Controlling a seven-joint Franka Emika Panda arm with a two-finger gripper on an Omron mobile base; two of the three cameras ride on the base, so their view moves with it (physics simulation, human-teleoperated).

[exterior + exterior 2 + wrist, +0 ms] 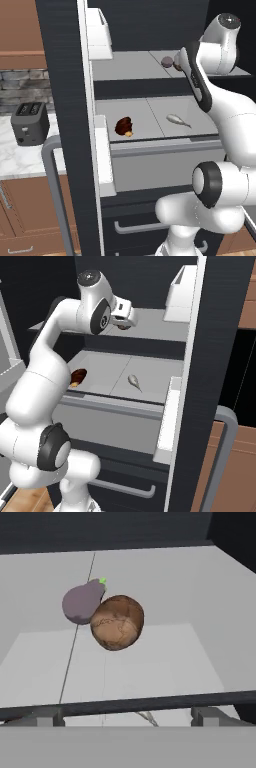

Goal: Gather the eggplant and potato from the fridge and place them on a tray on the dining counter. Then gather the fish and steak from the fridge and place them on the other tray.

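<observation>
The fridge (65, 100) stands open. On its upper shelf a purple eggplant (82, 602) lies touching a brown potato (117, 622); from the left base view the eggplant (167, 61) shows beside my arm. My gripper (127, 716) hovers open just short of the pair, its fingers spread wide with nothing between them; it also appears in the right base view (126, 321) over that shelf. The lower shelf holds a dark brown steak (124, 126) at the left and a small silvery fish (177, 120) at the right. The trays and the dining counter are out of view.
The open fridge doors flank the arm, one on the left (65, 150) and one on the right (220, 356), each with white door bins. A black toaster (30, 122) sits on the marble wall counter at left. Fridge drawers with silver handles (140, 227) lie below.
</observation>
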